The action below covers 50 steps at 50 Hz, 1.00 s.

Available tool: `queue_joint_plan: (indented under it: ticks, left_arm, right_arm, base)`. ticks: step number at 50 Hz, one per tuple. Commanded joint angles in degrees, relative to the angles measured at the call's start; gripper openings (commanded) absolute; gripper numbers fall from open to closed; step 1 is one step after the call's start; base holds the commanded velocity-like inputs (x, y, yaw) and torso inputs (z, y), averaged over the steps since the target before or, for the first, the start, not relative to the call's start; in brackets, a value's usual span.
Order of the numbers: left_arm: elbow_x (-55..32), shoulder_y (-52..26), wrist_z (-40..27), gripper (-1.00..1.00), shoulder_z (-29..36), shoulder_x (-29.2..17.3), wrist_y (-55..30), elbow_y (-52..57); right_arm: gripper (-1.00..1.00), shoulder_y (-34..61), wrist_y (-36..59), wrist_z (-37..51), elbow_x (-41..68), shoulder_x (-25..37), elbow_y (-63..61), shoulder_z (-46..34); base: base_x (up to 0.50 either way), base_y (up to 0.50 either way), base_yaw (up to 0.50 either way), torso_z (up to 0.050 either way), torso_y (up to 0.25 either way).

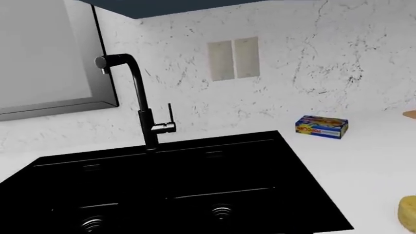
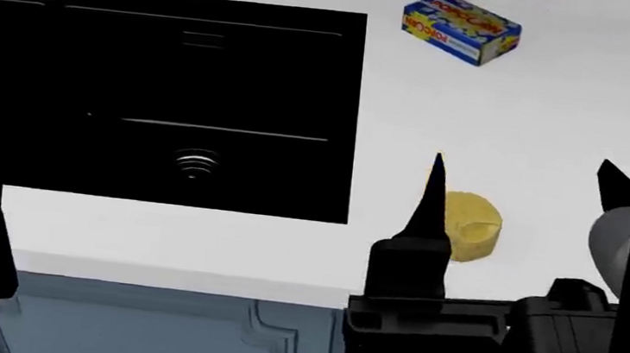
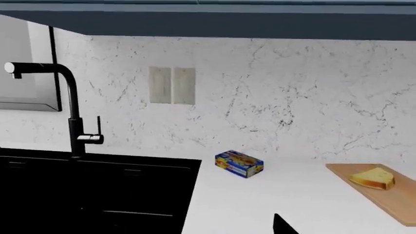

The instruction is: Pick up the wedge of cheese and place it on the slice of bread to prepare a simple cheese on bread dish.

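Head view: white counter, black sink, right pincer agape, left pincer's state perhaps unseen.

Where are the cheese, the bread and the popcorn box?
wedge of cheese (image 2: 475,228), head view, on its yellow top.
slice of bread (image 3: 373,178), right wrist view, on its pale crumb.
popcorn box (image 2: 461,28), head view, on its printed top face.
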Motion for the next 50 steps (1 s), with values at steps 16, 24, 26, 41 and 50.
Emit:
queue_joint_plan:
  ticks: [16,24,26,41,50]
  left_arm:
    - [1.5,-3.9,-0.4,1.00,8.5,-4.5,6.8,1.4]
    - [1.0,-4.9,-0.4,1.00,9.4,-4.6,7.2,1.2]
    - [1.3,-4.8,-0.1,1.00,9.6,-4.7,7.3,1.1]
    - [1.7,-5.7,-0.3,1.00,11.0,-5.4,8.5,1.5]
    - [2.3,-6.0,-0.3,1.00,11.8,-5.8,9.1,1.8]
  right_arm:
    - [1.00,-4.1,-3.3,-0.1,3.6,2.6,-0.1,3.0]
    - [1.00,-3.7,-3.1,0.1,3.7,2.7,-0.2,2.8]
    - [1.00,-3.0,-2.7,0.3,3.9,2.4,-0.2,2.3]
    - [1.00,-4.9,-3.1,0.4,4.0,3.3,-0.4,2.9]
    - [1.00,-3.2,-0.5,7.3,21.8,10.0,3.2,-3.0]
  base:
    - [0.48,0.03,0.00,0.000,0.001]
    - [0.43,-0.09,0.00,0.000,0.001]
    - [0.42,-0.03,0.00,0.000,0.000]
    - [0.28,-0.01,0.00,0.000,0.001]
    - [0.01,0.00,0.00,0.000,0.000]
